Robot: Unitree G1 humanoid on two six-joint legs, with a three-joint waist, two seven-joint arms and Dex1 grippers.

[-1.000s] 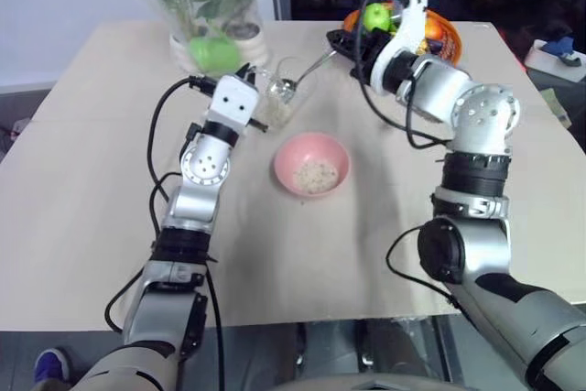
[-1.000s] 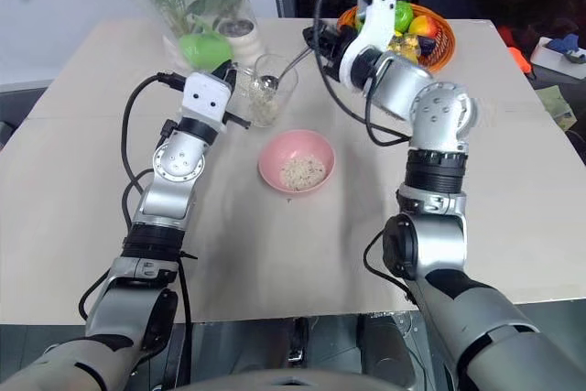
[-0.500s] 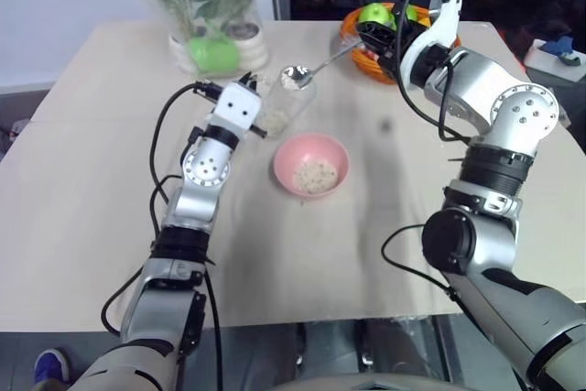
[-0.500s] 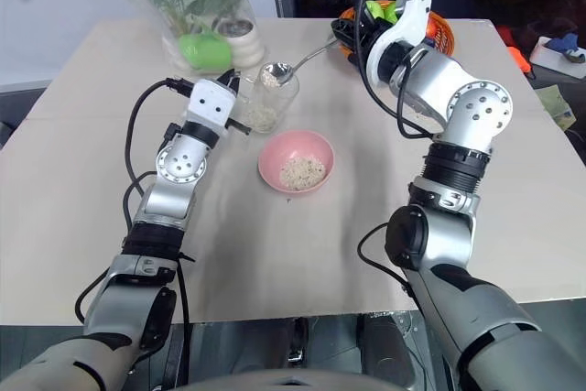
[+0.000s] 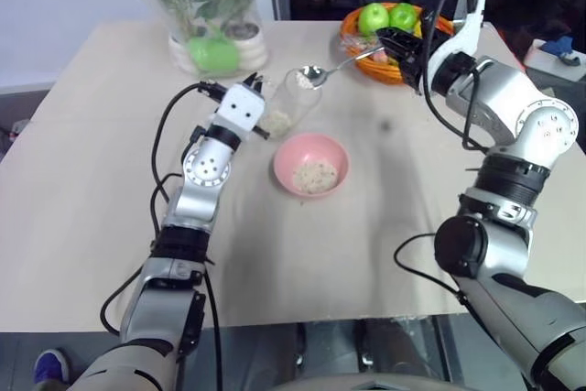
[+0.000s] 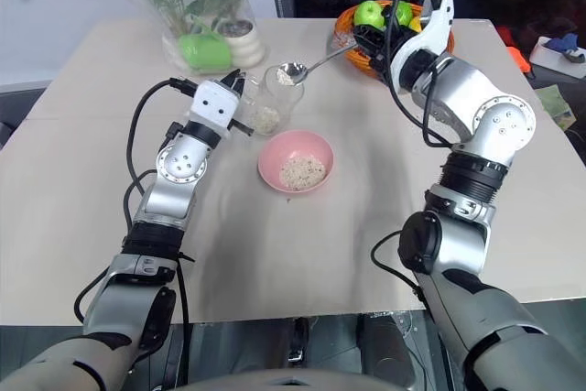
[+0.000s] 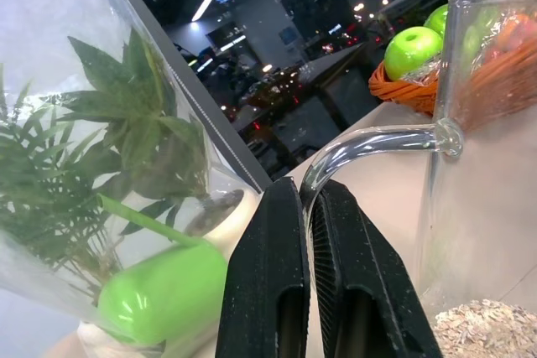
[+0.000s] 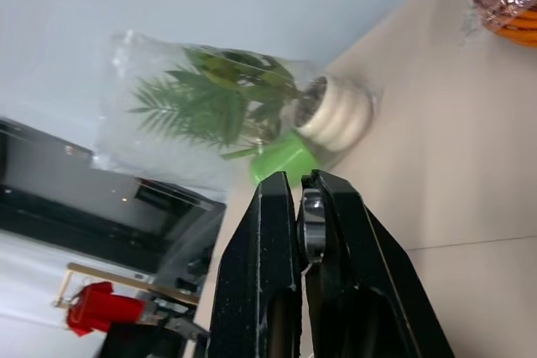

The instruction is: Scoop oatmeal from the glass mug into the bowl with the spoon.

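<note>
The glass mug (image 5: 291,98) leans over at the back of the table with oatmeal (image 5: 277,121) in its bottom. My left gripper (image 7: 309,207) is shut on its clear handle (image 7: 369,142). Just above and right of the mug's rim, the spoon (image 5: 334,68) carries a small heap of flakes in its oval bowl (image 6: 291,72). My right gripper (image 8: 300,199) is shut on the end of its thin handle, near the fruit basket. In front of the mug stands the pink bowl (image 5: 311,164) with some oatmeal (image 5: 316,174) inside.
An orange basket of fruit (image 5: 352,20) stands at the back right, just behind my right gripper (image 5: 392,43). A plastic-wrapped plant pot (image 5: 206,6) with a green object (image 5: 215,52) stands behind the mug. The table's front edge runs near me.
My right gripper has swung right toward the basket and rolled, lifting the spoon out of the mug with flakes on it. The left gripper holds the mug in place.
</note>
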